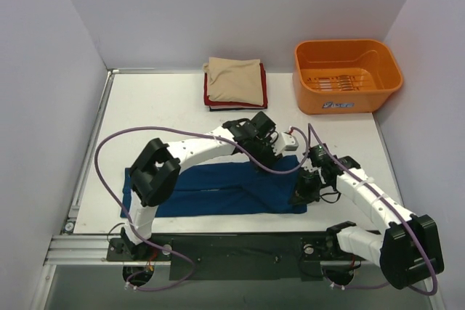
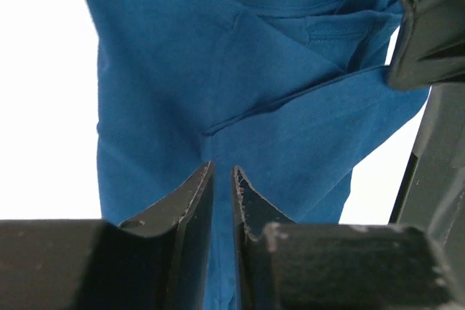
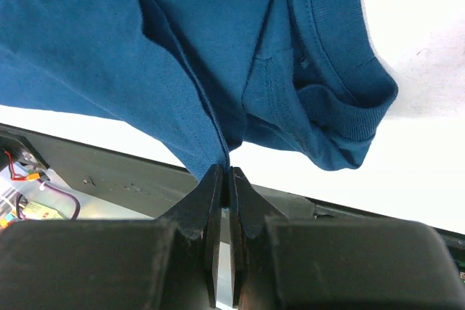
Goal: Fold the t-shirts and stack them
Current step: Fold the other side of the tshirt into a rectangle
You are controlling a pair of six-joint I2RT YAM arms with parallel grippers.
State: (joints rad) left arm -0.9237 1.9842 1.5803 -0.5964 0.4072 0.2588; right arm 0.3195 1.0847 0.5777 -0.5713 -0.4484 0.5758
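I work in a robotics lab cell: plain pale partition walls (image 1: 240,12) box in my white table (image 1: 160,107) on three sides. My left arm (image 1: 192,150) and right arm (image 1: 370,197) are bolted to a black base plate (image 1: 240,253) and aluminium rail (image 1: 73,250) at the table's near edge. Purple cables (image 1: 138,129) loop loose.

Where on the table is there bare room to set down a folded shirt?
Bare table left of the folded stack, and between stack and orange tub. Crowded at the blue shirt's right end, where left gripper and right gripper sit close.
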